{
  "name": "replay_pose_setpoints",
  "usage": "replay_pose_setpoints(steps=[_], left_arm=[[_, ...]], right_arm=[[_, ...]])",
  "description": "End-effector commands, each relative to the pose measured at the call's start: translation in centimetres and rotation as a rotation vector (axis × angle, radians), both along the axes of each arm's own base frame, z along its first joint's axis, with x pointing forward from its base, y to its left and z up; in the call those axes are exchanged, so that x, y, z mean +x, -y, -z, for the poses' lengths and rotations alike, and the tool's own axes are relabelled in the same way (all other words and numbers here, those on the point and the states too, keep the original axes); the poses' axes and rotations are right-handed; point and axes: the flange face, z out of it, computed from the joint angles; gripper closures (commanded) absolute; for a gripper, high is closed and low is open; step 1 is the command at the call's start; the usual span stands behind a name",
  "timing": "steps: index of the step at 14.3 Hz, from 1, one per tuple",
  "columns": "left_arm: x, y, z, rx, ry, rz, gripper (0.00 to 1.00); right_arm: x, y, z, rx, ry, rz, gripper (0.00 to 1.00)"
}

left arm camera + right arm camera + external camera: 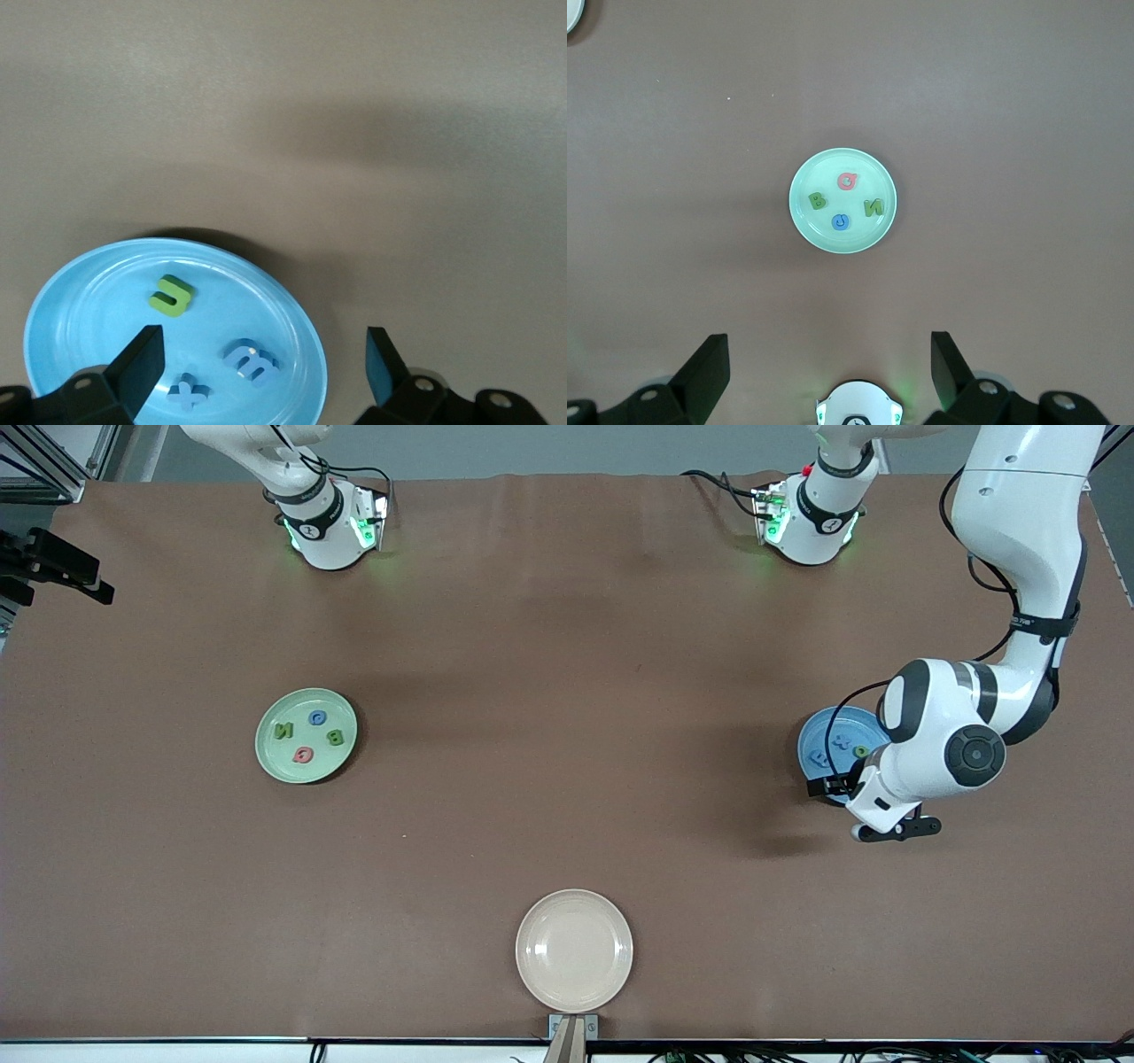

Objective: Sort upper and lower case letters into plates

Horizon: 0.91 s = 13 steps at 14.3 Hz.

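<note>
The pale green plate [266, 755] [806, 221] lies toward the right arm's end of the table. It holds a green N [283, 731], a blue C [317, 717], a green B [336, 737] and a red O [303, 755]. The bright blue plate [819, 731] [71, 301] lies toward the left arm's end, partly hidden by the left arm. In it lie a green u [172, 295], a blue m [251, 361] and a blue x [188, 392]. My left gripper [831, 786] [263, 341] hangs open and empty over that plate's edge. My right gripper [828, 345] is open, high over the table, at the left edge of the front view.
A cream-beige plate [574, 903] with nothing on it sits at the table edge nearest the front camera. The two arm bases [328, 522] [811, 514] stand along the edge farthest from it. Bare brown table lies between the plates.
</note>
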Motion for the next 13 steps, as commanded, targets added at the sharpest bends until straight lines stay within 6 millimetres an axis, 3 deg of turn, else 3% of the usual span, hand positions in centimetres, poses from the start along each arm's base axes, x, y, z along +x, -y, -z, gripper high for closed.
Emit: replay_pose_setpoints(steps=[1, 6, 9, 13], left_arm=[[0.2, -0.9, -1.5, -0.008, 0.023, -0.009, 0.00], [0.5, -1.6, -5.2, -0.003, 0.070, -0.014, 0.00], [-0.3, -1.6, -9.1, 0.004, 0.064, -0.007, 0.00], [-1.9, -1.5, -15.9, 0.013, 0.101, -0.009, 0.00]], right_arm=[[-0.7, -0.2, -0.6, -0.005, 0.003, 0.012, 0.00], [-0.6, -0.4, -0.5, -0.003, -0.004, 0.011, 0.00], [-0.8, -0.1, -0.3, 0.009, -0.015, 0.019, 0.00], [-0.7, -0.3, -0.4, 0.010, -0.006, 0.009, 0.00]])
